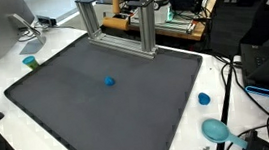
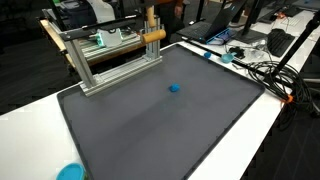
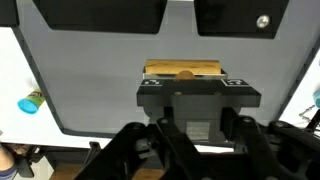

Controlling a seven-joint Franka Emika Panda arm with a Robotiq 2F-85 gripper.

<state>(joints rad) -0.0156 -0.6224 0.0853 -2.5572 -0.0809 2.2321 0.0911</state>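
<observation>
End effector holding wooden block, over dark grey mat; small blue ball untouched mid-mat; grasp already made.

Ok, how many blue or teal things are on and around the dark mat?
4. A ball on the mat; a cap on the white table beside it; a larger round piece near the cap; a cup off the opposite side. Others may be hidden.

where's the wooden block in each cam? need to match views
Exterior view: wooden block top centre, in front of the metal frame.
Exterior view: block top centre, at the frame's right end.
Wrist view: block mid-picture, in the gripper.
Shared landmark: the dark mat, in all three.
</observation>
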